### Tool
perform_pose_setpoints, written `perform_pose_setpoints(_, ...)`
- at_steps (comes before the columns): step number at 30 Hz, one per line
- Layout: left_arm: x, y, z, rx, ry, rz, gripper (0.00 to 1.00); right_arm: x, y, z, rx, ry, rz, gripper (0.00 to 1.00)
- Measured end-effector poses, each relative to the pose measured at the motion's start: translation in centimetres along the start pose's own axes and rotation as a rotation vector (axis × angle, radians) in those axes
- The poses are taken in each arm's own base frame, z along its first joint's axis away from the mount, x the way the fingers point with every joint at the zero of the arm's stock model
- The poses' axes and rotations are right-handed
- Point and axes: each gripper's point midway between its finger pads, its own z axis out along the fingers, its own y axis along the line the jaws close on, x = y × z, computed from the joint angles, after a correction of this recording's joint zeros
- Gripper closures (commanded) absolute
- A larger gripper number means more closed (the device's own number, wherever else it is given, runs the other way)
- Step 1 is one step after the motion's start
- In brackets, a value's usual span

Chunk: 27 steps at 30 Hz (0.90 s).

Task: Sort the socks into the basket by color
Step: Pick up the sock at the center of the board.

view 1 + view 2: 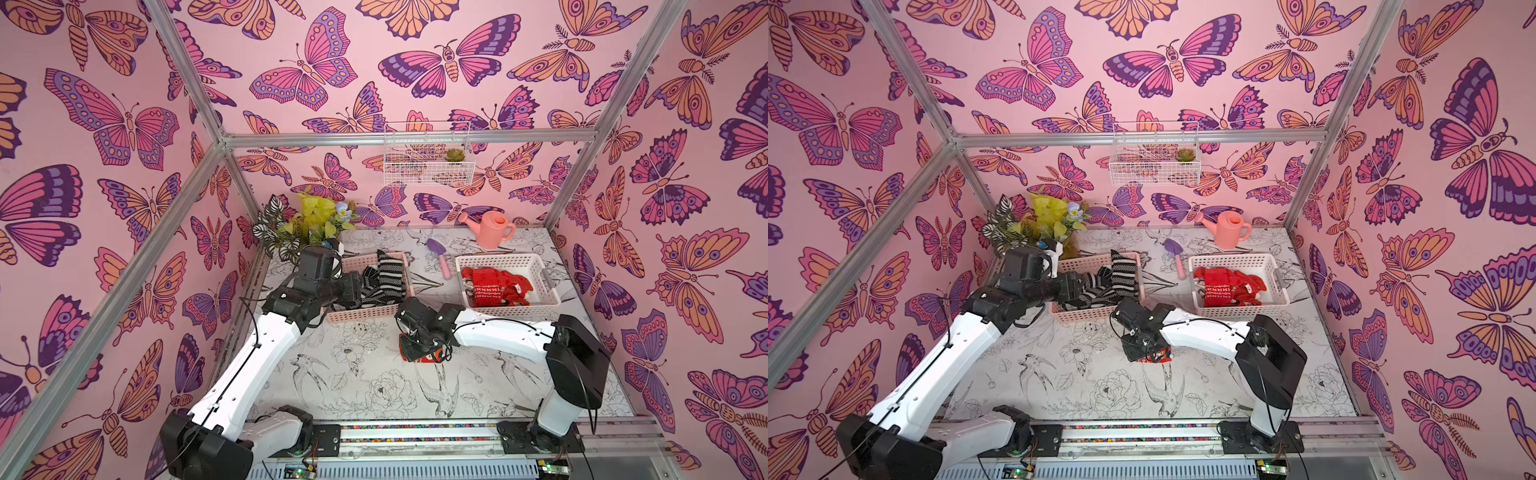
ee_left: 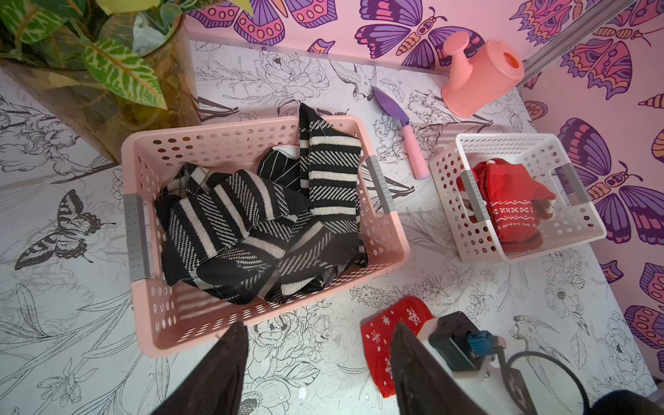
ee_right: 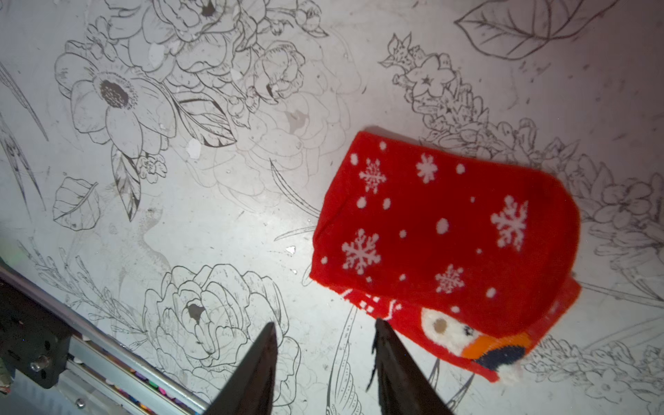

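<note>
Black-and-white striped socks [image 2: 251,230] fill the pink basket [image 2: 251,124]. Red socks [image 2: 510,201] lie in the white basket [image 2: 503,138] to its right. One red sock with white snowflakes [image 3: 449,222] lies flat on the table in front of the baskets, also seen in the left wrist view [image 2: 391,323]. My left gripper [image 2: 318,327] hangs open and empty above the pink basket's near edge. My right gripper [image 3: 325,323] is low over the table, open, with the red sock just beside one fingertip and not between the fingers. In both top views the right wrist covers most of that sock [image 1: 426,358].
A potted plant [image 1: 307,224] stands at the back left behind the pink basket [image 1: 361,318]. A pink watering can [image 1: 490,228] and a purple trowel [image 1: 440,255] lie at the back. A wire basket [image 1: 428,153] hangs on the wall. A metal rail [image 1: 415,432] runs along the front.
</note>
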Motion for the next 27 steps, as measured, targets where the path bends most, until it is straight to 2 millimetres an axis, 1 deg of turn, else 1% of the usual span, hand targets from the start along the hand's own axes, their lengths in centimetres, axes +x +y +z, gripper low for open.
perform_pose_setpoints(15,-0.1,0.0,-0.2,-0.001,-0.005,0.0,0.34,-0.1,0.2,1.8,0.022,0.043,-0.003,0.53)
perform_pose_setpoints(21,-0.1,0.0,-0.3,-0.001,-0.008,0.001,0.34,0.0,0.0,3.0,0.037,0.068,-0.002,0.58)
perform_pose_setpoints(27,-0.2,0.0,-0.5,-0.002,-0.015,0.001,0.34,0.3,-0.2,3.7,0.05,0.088,-0.001,0.6)
